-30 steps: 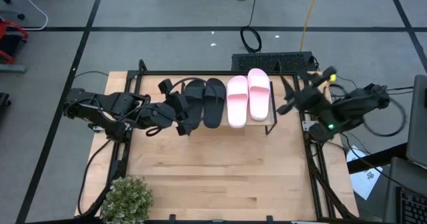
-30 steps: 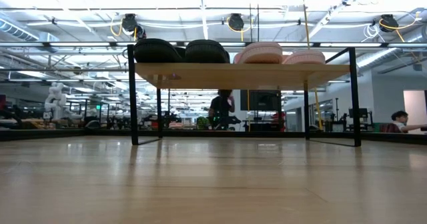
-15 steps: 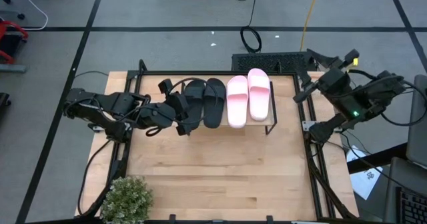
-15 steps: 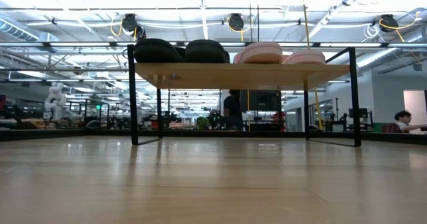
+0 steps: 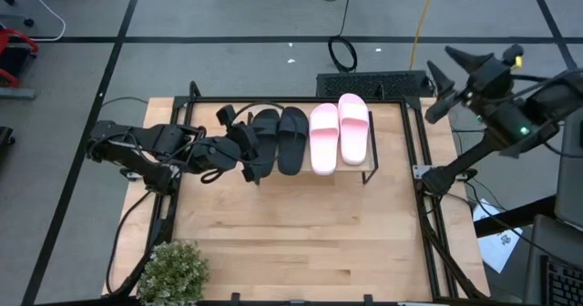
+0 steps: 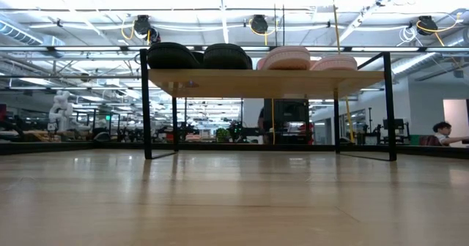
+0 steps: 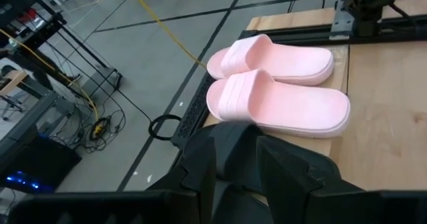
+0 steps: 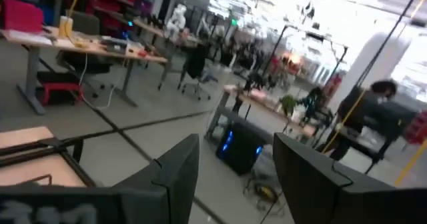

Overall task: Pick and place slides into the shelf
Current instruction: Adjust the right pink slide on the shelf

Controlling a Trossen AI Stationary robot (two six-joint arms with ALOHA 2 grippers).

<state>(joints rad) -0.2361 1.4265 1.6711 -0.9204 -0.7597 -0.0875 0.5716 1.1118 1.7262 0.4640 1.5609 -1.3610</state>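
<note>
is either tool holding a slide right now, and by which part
The right tool is open, holds nothing, and is raised off beyond the table's right edge. The left tool is at the outer black slide on the shelf; whether it grips it cannot be told.

Floor [image 5: 228, 15]: grey, crossed by dark tape lines, with loose cables lying on it.
Ceiling [image 6: 234, 4]: bright strip lights among exposed pipes.
Furniture: desks [image 8: 100, 51] and office chairs [image 8: 197, 64] in the open hall.
Plant [image 5: 173, 271]: green, at the table's near corner.

A potted plant [image 5: 172, 271] sits at the wooden table's [image 5: 301, 233] near-left corner
</note>
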